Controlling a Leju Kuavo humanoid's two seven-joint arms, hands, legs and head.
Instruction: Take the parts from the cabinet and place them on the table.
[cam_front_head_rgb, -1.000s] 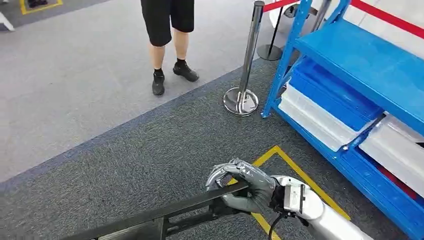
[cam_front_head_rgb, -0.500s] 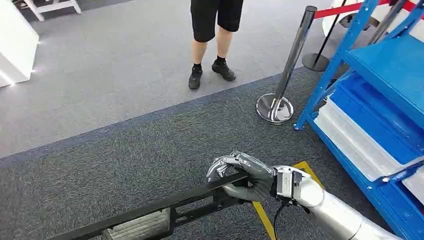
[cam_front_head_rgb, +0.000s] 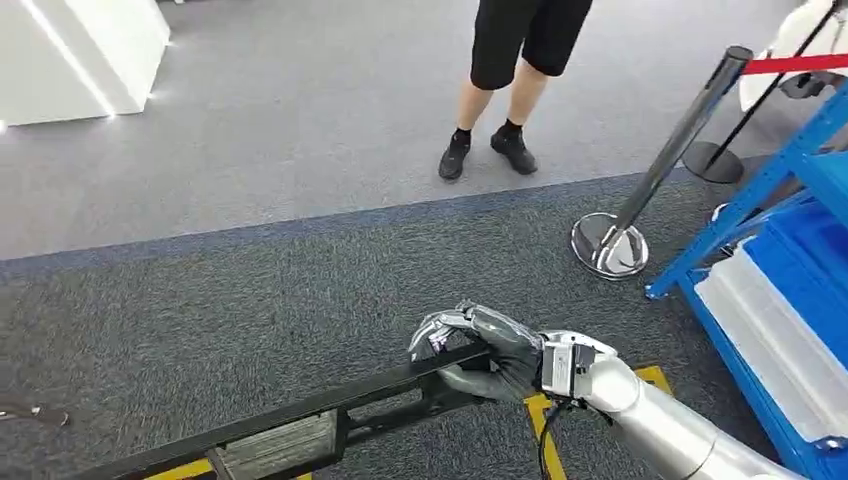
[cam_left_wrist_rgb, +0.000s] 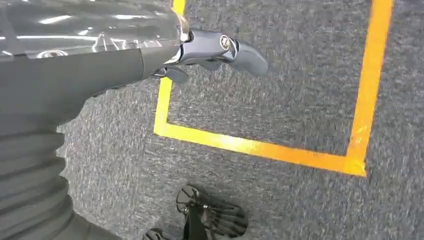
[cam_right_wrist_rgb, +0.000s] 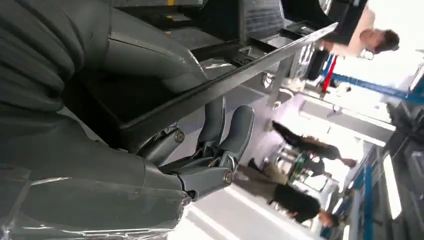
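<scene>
The right hand (cam_front_head_rgb: 490, 355) gripped one end of a long black part (cam_front_head_rgb: 300, 425), fingers wrapped over its edge. Beyond the part stood a person (cam_front_head_rgb: 505, 80); the left hand (cam_left_wrist_rgb: 220, 50) held nothing, fingers loosely extended.

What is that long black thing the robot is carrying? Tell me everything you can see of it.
The long black frame-like part looks like moulded plastic: a narrow flat top rail with an open lattice beneath and a grey ribbed block near its middle. It runs roughly level above the dark grey carpet, slanting from the picture's lower left up to the right hand, which grips its end with fingers wrapped over the rail. Its far end runs out of the picture.
</scene>
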